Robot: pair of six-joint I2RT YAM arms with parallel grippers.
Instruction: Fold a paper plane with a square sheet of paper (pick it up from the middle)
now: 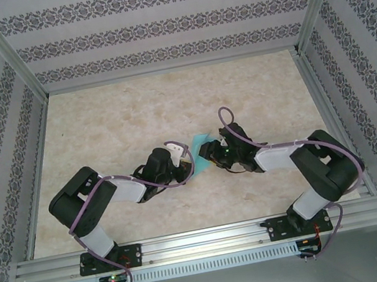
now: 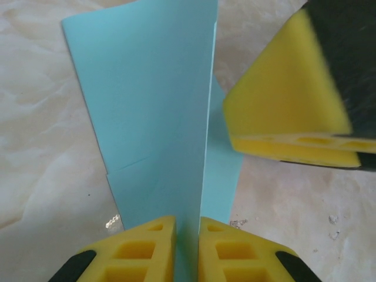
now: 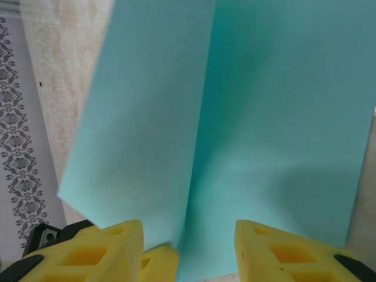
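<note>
No legible text or markings

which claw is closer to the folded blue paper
Left. The left claw is slightly open around the folded blue paper, touching it; the right claw stands open astride the paper, not clamped.

Tight quarters mid-table: a folded sheet of thin turquoise-blue paper (image 2: 153, 106) stands upright between the left gripper (image 2: 187, 226), slightly open around its crease, and the right gripper (image 3: 189, 230), whose yellow foam fingers (image 3: 282, 252) stand apart around it. Beyond the elbowed left arm (image 1: 121, 191) and right arm (image 1: 279, 156), the pale marble-look tabletop (image 1: 111, 118) offers open passage, hemmed only by grey-patterned walls (image 1: 153, 23) and an aluminium front rail (image 1: 206, 239).
</note>
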